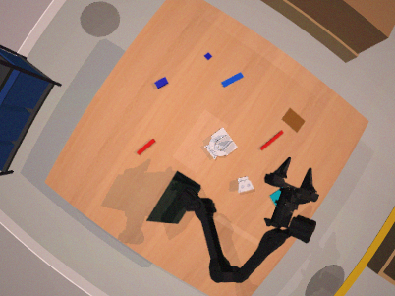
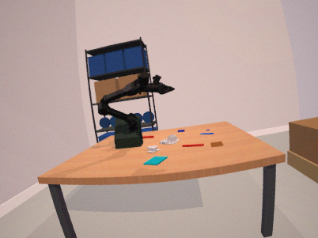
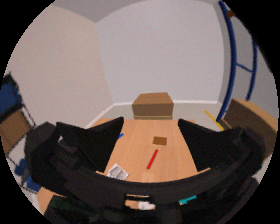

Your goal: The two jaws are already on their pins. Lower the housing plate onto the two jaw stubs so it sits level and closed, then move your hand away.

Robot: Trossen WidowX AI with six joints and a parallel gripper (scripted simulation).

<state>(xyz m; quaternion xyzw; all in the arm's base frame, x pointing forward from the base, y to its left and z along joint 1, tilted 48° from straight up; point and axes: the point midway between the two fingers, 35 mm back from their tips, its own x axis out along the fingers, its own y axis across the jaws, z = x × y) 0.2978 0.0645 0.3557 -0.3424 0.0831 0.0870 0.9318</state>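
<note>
A white assembly with curved grey outlines (image 1: 221, 144) (image 2: 170, 140) (image 3: 117, 172) lies near the table's middle; its jaws and stubs are too small to tell apart. A smaller white piece with two round marks (image 1: 245, 185) (image 2: 152, 149) (image 3: 145, 205), apparently the housing plate, lies apart from it, between the assembly and the teal tile. My gripper (image 1: 299, 164) (image 2: 173, 88) (image 3: 151, 120) is open and empty, high above the table, touching neither white piece. In the wrist view my gripper's body partly hides the smaller piece.
A teal tile (image 1: 275, 197) (image 2: 155, 160) (image 3: 188, 200) lies beneath the arm in the top view. A red bar (image 1: 271, 141) (image 2: 193, 145) (image 3: 152, 159) and a brown tile (image 1: 293, 120) (image 2: 217, 144) (image 3: 160, 141) lie beyond the assembly. Another red bar and several blue pieces lie farther off.
</note>
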